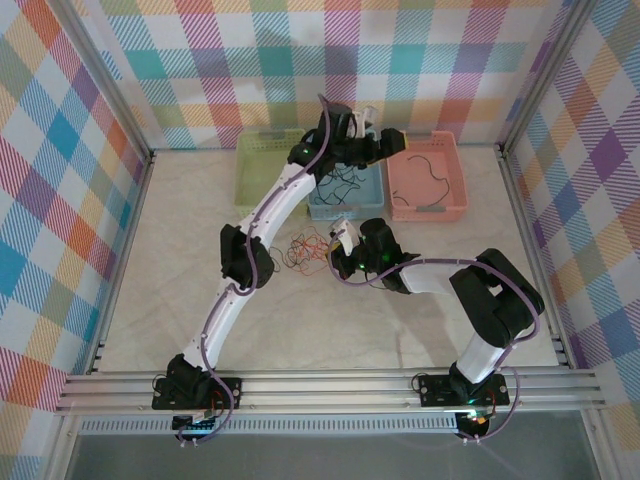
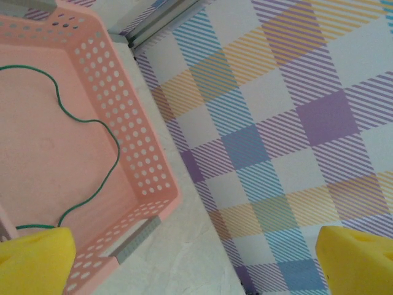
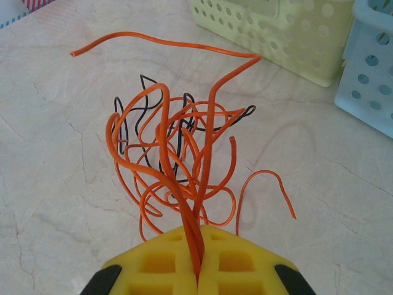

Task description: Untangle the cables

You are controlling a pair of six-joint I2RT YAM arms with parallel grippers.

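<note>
Right hand (image 3: 198,273): yellow ribbed pads pressed together, clamped on several orange strands of the bunch of thin, curly orange and black wires (image 3: 175,153). The strands leave the seam between the pads and fan out over the pale marbled worktop (image 3: 49,184). One long orange end arcs off to the upper left. The black loops sit at the far side of the bunch.

Top view: the bunch (image 1: 305,250) sits just left of the right hand (image 1: 343,235), between the two arms.

Beyond the bunch and apart from it stand a light-green perforated plastic basket (image 3: 276,31) and a pale-blue perforated plastic basket (image 3: 374,92).

Left hand (image 2: 195,261): yellow pads wide apart at the two lower corners of its wrist view, with worktop and the checked pastel wall (image 2: 295,110) showing between them. It hovers near a corner of the salmon-pink perforated plastic basket (image 2: 141,141). A thin green wire (image 2: 92,123) lies in a loose curve on that basket's floor.

Top view: dark thin wires (image 1: 345,180) lie in the blue basket.
</note>
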